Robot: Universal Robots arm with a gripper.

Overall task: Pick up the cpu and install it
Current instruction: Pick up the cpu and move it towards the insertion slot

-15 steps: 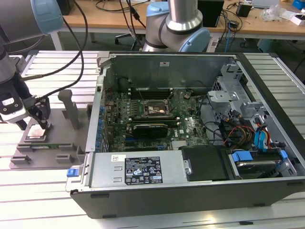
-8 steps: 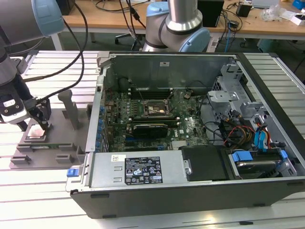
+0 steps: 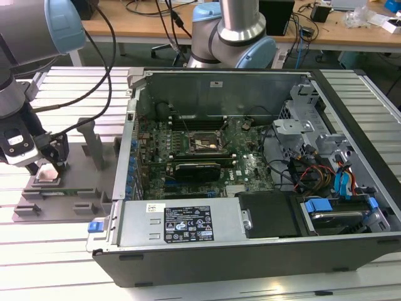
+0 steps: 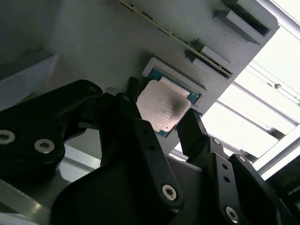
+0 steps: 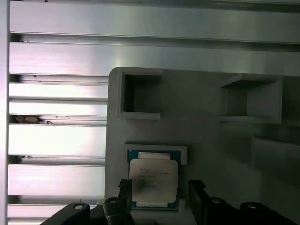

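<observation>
Silver printed cpu (image 5: 153, 180) amid spread tool (image 5: 159, 187)

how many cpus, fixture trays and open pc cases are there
cpu: 1
grey fixture tray: 1
open pc case: 1
total: 3

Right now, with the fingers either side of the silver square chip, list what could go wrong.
1. The black gripper straddles the small silver-grey square cpu in its grey plastic fixture tray off-centre, one finger nearer; closing could skew or tip it.
2. The hold would be on thin edges, so it might slip.
</observation>
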